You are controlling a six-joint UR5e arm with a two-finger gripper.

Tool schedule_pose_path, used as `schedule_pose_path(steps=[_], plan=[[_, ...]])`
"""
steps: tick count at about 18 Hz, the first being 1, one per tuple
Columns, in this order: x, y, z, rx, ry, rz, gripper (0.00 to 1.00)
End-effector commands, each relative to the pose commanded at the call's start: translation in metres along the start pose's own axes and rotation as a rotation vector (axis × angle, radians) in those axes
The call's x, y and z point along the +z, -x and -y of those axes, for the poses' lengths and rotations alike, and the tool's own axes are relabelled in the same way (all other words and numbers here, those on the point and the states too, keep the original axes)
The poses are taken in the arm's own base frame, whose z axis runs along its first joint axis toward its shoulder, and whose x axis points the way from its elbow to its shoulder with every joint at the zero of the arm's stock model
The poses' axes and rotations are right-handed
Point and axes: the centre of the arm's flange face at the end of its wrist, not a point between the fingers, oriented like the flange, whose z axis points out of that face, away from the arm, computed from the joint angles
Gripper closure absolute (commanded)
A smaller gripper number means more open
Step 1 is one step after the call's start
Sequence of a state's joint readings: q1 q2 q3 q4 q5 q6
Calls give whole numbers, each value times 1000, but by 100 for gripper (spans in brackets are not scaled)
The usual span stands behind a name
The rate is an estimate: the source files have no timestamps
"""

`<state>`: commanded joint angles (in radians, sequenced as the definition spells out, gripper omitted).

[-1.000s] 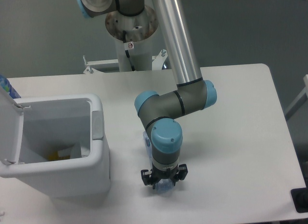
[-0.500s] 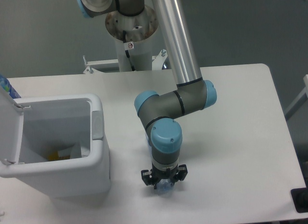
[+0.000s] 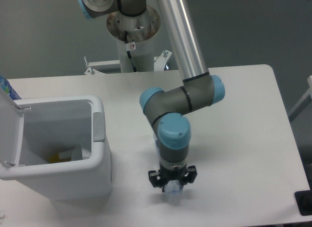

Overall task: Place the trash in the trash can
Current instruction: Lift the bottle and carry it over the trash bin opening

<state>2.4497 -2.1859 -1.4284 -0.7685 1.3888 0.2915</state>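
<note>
My gripper points straight down over the front middle of the table, to the right of the trash can. Its fingers are shut on the clear bluish bottle, of which only a small end shows below the fingers; most of the rest is hidden under the wrist. The trash can is a large white bin at the left with its lid swung open to the left. Inside lies a crumpled white wrapper beside something yellow.
The arm's pedestal stands behind the table's far edge. A blue object pokes in at the left border behind the lid. A dark block sits at the table's front right corner.
The gripper and wrist have risen slightly, carrying the bottle along. The bluish part seen behind the wrist earlier still shows a little.
</note>
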Motion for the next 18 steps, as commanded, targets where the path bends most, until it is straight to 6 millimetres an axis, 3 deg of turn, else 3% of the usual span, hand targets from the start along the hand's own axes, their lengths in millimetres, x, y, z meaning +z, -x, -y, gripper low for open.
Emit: schedule_pose_path(steps=[4,9,15,18], plan=[[-37,28,21,-31,-104,-71,40],[-111,40,40,-58,-250,-158,40],[-177,34,76,-104,-384,-198,40],[-213,13,86,-136,-471,-240,40]])
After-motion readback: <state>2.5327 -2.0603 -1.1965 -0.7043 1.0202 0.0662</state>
